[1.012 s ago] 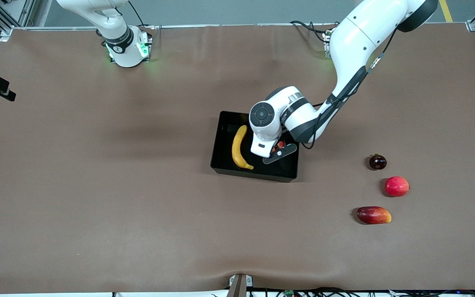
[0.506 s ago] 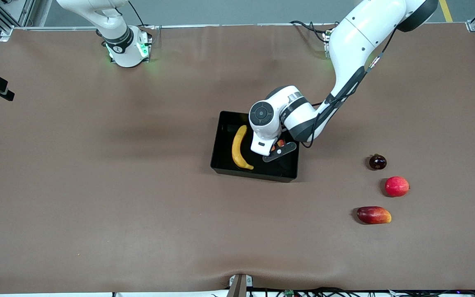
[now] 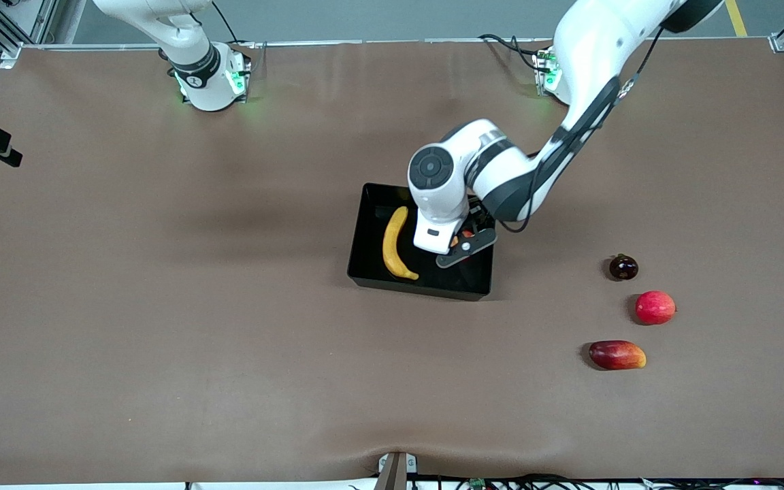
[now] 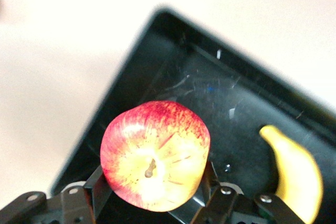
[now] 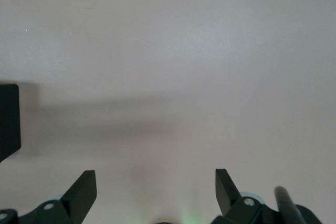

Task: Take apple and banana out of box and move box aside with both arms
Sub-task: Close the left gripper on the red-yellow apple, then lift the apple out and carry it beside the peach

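Note:
The black box (image 3: pixel 369 253) sits mid-table with the yellow banana (image 3: pixel 394 243) lying inside it. Over the part of the box toward the left arm's end, my left gripper (image 3: pixel 463 240) is shut on the apple (image 3: pixel 466 234), which the wrist mostly hides in the front view. The left wrist view shows the red-and-yellow apple (image 4: pixel 155 156) pinched between both fingers (image 4: pixel 98 188), above the box floor (image 4: pixel 210 82), with the banana (image 4: pixel 296 174) beside it. My right gripper (image 5: pixel 156 182) is open over bare table, nothing between its fingers. It is at the far left edge of the front view.
Toward the left arm's end of the table lie a dark round fruit (image 3: pixel 623 267), a plain red round fruit (image 3: pixel 655 307) and a mango (image 3: pixel 616 354). A black corner of the box (image 5: pixel 8 119) shows in the right wrist view.
My left gripper has closed on the apple inside the box, and the left arm's wrist has risen a little. The right arm has not moved.

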Available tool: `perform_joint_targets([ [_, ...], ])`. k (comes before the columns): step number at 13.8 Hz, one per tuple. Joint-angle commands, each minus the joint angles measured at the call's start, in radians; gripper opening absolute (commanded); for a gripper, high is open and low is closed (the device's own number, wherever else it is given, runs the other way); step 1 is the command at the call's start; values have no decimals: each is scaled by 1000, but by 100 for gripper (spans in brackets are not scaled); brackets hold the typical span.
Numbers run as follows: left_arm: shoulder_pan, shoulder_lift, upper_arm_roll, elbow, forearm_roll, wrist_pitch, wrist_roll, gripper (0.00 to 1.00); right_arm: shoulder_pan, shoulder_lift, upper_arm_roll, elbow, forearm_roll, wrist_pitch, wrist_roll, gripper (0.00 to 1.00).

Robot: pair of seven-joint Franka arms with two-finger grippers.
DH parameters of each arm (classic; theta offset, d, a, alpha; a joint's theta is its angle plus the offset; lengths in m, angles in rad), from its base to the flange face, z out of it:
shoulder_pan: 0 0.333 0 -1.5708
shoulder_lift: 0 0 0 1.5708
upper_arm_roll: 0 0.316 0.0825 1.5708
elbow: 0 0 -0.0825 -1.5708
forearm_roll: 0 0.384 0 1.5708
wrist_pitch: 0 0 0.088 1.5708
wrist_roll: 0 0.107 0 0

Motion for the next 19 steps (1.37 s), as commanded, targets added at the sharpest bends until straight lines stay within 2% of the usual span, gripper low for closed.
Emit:
perform_joint_targets([
  [1, 18, -57, -1, 71, 8, -98, 11, 0, -16, 11, 6, 21, 12, -9, -8, 100],
  [4, 151, -112, -2, 46, -32, -110, 190, 0, -15, 11, 6, 21, 13, -10, -4, 100],
  [8, 315, -117, -2, -1, -31, -95, 366, 0, -15, 11, 6, 21, 15, -9, -7, 100],
  [10, 386, -99, -1, -64, -17, -2, 387, 0, -16, 11, 6, 21, 13, -10, -8, 100],
  [13, 505, -84, 1, -223, 69, 248, 413, 0, -15, 11, 6, 21, 13, -9, -7, 100],
  [19, 587, 53, 5, -228, 235, 397, 416, 0, -13, 11, 6, 21, 12, -6, -11, 100],
])
